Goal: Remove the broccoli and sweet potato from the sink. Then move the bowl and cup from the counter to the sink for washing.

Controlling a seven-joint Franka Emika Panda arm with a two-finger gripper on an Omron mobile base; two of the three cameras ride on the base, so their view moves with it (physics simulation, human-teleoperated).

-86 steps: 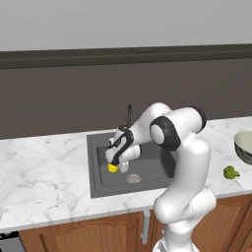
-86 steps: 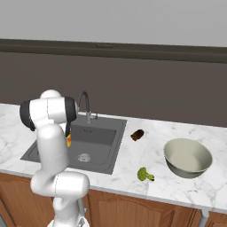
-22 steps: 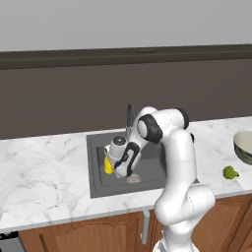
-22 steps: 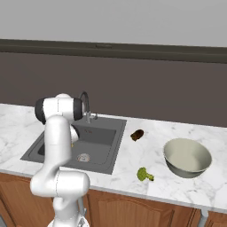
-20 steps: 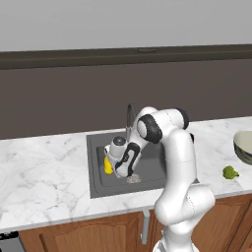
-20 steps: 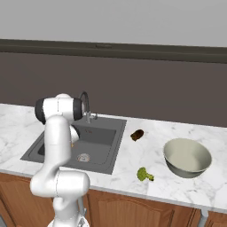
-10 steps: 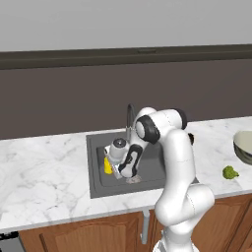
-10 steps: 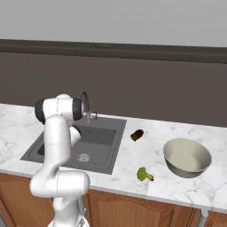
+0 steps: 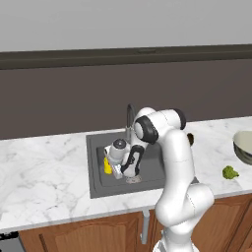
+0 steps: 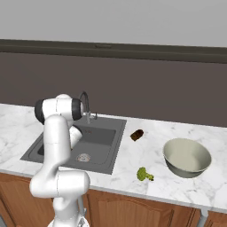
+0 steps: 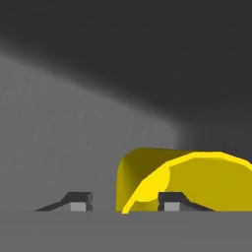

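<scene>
At centre left of the left base view we see our end effector (image 9: 114,170) low in the sink (image 9: 96,182), fingers apart, the yellow cup (image 9: 107,165) beside them. On the worktop (image 10: 146,155) at right sit the sweet potato (image 10: 137,135), broccoli (image 10: 142,174) and bowl (image 10: 186,157).
</scene>
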